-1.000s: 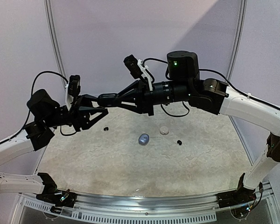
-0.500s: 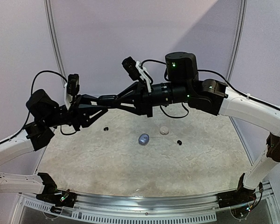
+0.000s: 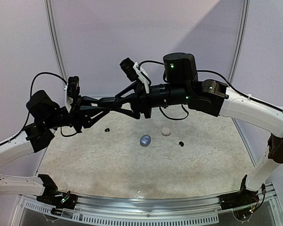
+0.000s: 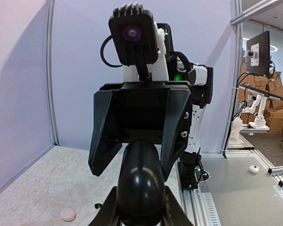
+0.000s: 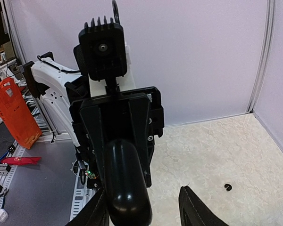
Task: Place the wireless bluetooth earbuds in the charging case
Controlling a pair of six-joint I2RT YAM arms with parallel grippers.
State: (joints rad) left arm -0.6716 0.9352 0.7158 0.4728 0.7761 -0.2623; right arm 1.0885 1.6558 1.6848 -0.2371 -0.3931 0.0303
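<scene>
Left hand has gone from spread to clenched round the near end of the black case. Right hand has parted its fingers and stands released, with the far end of the case loose between them. Case: aloft between the two hands, now carried by the left alone, no open lid visible. Black earbud well below the left hand, second black earbud well below the right hand, both on the tabletop, untouched. Judged: handover all but complete; opening the case and loading the earbuds not yet begun.
</scene>
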